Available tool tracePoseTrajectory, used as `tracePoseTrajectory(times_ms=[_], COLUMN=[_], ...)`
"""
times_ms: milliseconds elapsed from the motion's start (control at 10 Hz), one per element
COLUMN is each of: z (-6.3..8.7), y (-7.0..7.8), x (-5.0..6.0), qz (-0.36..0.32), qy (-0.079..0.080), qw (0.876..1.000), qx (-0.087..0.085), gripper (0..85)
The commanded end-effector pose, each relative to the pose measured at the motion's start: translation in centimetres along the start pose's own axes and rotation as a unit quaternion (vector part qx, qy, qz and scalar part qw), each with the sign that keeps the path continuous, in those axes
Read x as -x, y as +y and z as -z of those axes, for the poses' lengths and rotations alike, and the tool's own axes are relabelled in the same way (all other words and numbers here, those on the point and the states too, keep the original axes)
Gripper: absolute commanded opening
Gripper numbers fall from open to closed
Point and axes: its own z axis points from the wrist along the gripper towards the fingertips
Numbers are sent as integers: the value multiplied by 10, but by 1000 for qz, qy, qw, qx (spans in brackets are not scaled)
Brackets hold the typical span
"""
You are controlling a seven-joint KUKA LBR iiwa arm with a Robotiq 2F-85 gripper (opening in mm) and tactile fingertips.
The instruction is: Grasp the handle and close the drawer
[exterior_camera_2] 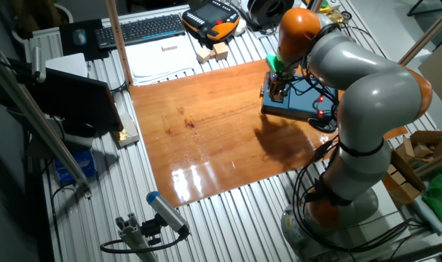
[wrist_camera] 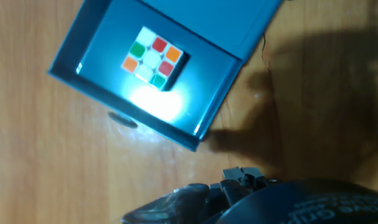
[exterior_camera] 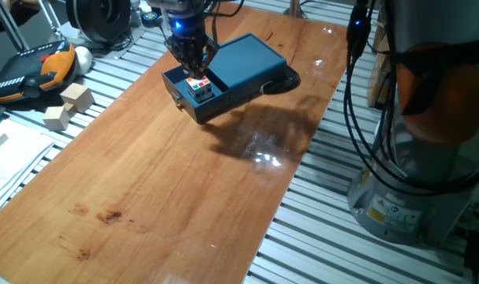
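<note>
The dark teal drawer (exterior_camera: pixel 193 96) stands pulled out of its flat box (exterior_camera: pixel 247 63) toward the near left. A small multicoloured cube (exterior_camera: pixel 198 85) lies inside it. From the hand view I look straight down into the drawer (wrist_camera: pixel 195 93), with the cube (wrist_camera: pixel 152 56) on its floor. The handle (wrist_camera: pixel 122 119) is a tiny pale knob on the front face, also seen in one fixed view as the handle (exterior_camera: pixel 178 99). My gripper (exterior_camera: pixel 195 66) hangs just above the open drawer and holds nothing. Its fingers are too dark and bunched to show their gap.
Wooden blocks (exterior_camera: pixel 68 106) and an orange-black pendant (exterior_camera: pixel 34 69) lie on the slatted bench left of the wooden board (exterior_camera: pixel 168 189). The robot base (exterior_camera: pixel 428 142) and hanging cables (exterior_camera: pixel 357 87) stand at the right. A keyboard (exterior_camera_2: pixel 140 29) sits beyond the board.
</note>
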Motion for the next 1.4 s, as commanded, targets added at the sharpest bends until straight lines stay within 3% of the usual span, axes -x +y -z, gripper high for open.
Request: tracePoseTrajectory(times_ms=[0,400,600,800,1300], z=[-1,-1,1,-1,-1], y=[1,0,0,5,5], x=[-1,1,-4,-12,-12], qz=[-57,-58,-62,-86,-113], qy=[-3,-18,-11,-19,-25], qw=[998,998,998,996,993], qx=[6,12,14,-2,-5], gripper=[20,20,20,20,20])
